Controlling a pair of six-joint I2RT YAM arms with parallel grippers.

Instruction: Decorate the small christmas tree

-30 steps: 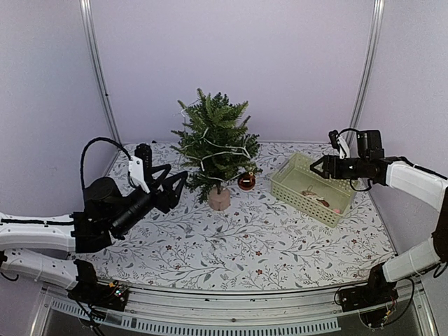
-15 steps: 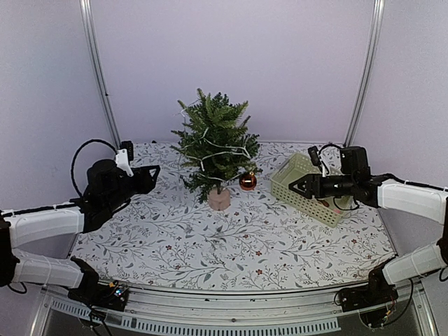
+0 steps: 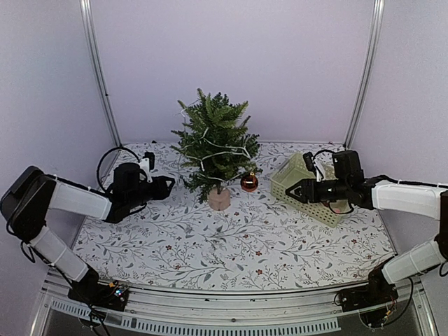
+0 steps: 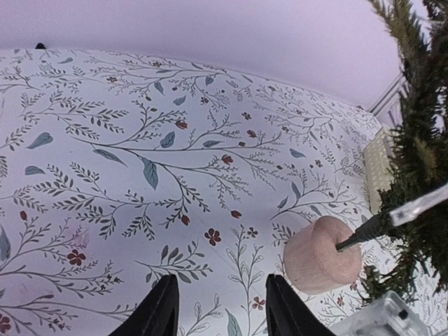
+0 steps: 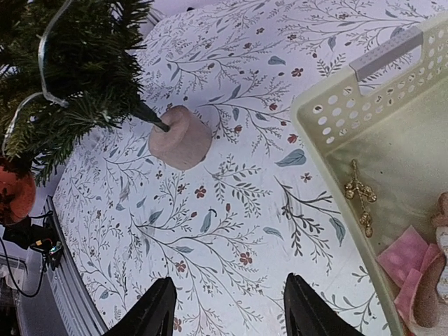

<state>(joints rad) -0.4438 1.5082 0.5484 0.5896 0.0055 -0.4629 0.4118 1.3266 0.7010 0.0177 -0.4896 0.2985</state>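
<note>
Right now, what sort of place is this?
Probably a robotics lab test cell dressed as a festive tabletop: white-and-black robot arms work inside plain lilac walls, over a floral-print tablecloth with a small green artificial christmas tree on it.

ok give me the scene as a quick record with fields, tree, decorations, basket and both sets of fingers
tree: upright on a tan base, white light string draped on it
red bauble: low at the tree's basket side
basket: right of the tree, holds a gold trinket and pink pieces
left fingers: open, empty, low over the table, left of the base
right fingers: open, empty, beside the basket
</note>
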